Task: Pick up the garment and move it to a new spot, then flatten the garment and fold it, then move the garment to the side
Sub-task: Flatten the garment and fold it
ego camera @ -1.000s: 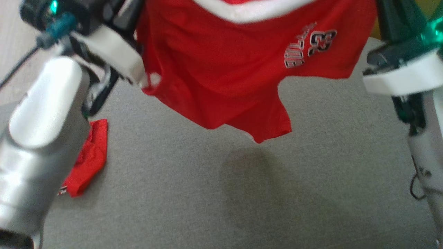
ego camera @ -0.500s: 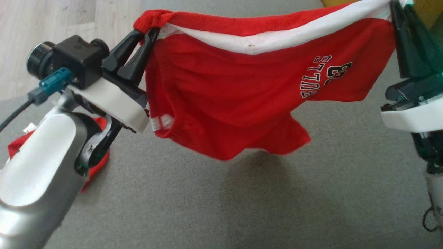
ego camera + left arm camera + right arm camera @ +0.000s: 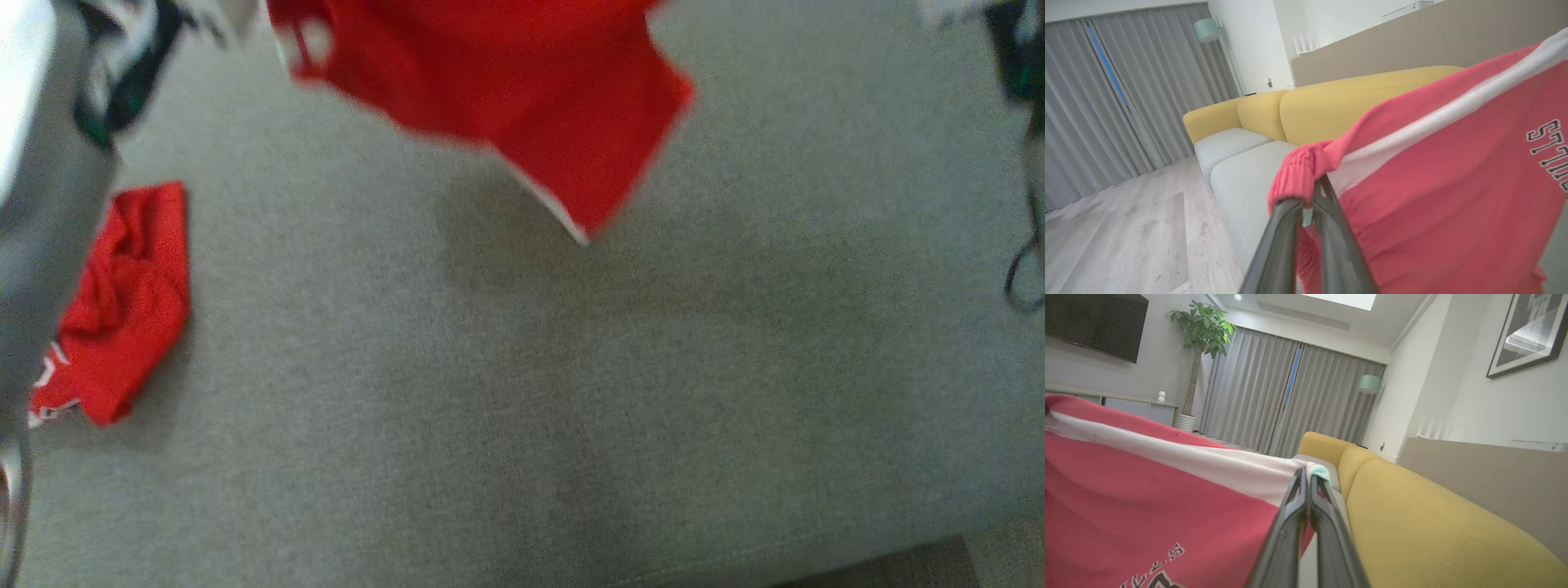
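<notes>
A red garment (image 3: 522,90) with a white band and dark lettering hangs in the air, stretched between two robot grippers above a grey seat (image 3: 571,392). In the left wrist view, the left gripper (image 3: 1309,199) has its two dark fingers pressed together on a bunched, ribbed corner of the garment's top edge. In the right wrist view, the right gripper (image 3: 1307,477) pinches the opposite corner at the end of the white band, its fingers closed tight on the cloth. The top edge runs fairly taut from one grip to the other, and the rest drapes below. In the blurred head view, the lowest flap hangs at the top centre, apart from the seat, with a soft shadow under it. A second red cloth (image 3: 122,302) lies crumpled on the seat at the left, beside the pale left forearm (image 3: 33,163) and well apart from the hanging flap. A yellow backrest (image 3: 1355,102) rises behind the seat. The step in hand appears to be the first: the garment is lifted for its move to a new spot, with flattening and folding not yet begun. The next move likely calls for lowering both grippers together with the top edge kept stretched, so the hem meets open seat first, away from the second cloth, and the garment can be laid out flat.
</notes>
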`<state>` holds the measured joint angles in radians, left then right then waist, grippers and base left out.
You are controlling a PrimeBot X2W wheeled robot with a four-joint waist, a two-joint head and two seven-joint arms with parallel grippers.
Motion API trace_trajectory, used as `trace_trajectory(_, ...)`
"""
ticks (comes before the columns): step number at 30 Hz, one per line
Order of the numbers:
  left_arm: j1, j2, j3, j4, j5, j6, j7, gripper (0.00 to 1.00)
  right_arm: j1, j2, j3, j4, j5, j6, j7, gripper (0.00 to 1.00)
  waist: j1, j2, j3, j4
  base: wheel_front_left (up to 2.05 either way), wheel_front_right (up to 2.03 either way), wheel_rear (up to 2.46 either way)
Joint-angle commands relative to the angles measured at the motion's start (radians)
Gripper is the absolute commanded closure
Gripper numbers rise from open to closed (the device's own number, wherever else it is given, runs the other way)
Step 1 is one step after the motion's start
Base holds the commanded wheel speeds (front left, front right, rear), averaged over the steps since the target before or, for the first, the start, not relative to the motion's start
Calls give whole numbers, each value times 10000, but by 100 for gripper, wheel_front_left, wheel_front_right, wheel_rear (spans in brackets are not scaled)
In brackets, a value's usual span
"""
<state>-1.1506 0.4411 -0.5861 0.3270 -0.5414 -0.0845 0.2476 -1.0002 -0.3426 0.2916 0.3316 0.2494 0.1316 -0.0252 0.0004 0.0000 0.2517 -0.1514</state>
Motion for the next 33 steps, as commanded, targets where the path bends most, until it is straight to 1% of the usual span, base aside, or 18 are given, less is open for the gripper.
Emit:
trace_trajectory(1,-1009,254,475,131,173,-25,-190,100,-758,108,44,138,-150,-9,-264,100,-4,0,1055,-199,0,0,0)
trace_trajectory(5,-2607,-188,430,1557,606,-131,-1066,100,-2476,280,-210,1772,-639,-9,-1185,100,-4,0,1706,-255,0,0,0)
trace_trajectory(9,-3367,-642,298,2671,748,-246,-2069,100,-3130,514,-387,3097,-920,-9,-1859,100,-4,0,2095,-213,0,0,0)
trace_trajectory(12,-3335,-1048,100,3378,643,-335,-2753,100,-2913,588,-420,3776,-830,-9,-2105,100,-4,0,2204,-15,0,0,0)
trace_trajectory(15,-2918,-1304,-307,3827,477,-418,-3272,100,-2250,542,79,4304,-695,-9,-2216,100,-4,0,2190,127,0,0,0)
trace_trajectory(18,-2008,-1427,-947,4007,64,-452,-3429,100,-1481,430,766,4791,-315,-9,-2260,100,-4,0,1991,229,0,0,0)
trace_trajectory(21,-996,-1307,-1829,3684,-530,-457,-3417,100,-858,94,1445,5112,191,-9,-2274,100,-4,0,1752,385,0,0,0)
trace_trajectory(25,311,-805,-2804,3079,-1191,-459,-3472,100,-102,-428,2669,5100,1009,-9,-2076,100,-4,0,1292,510,0,0,0)
trace_trajectory(28,1164,-389,-3448,2600,-1415,-460,-3511,100,469,-973,3652,4798,1823,-9,-1682,100,-4,0,851,579,0,0,0)
trace_trajectory(33,2265,137,-4147,1921,-1599,-461,-3395,100,1340,-2074,5259,3898,3195,-9,-856,100,-4,0,67,623,0,0,0)
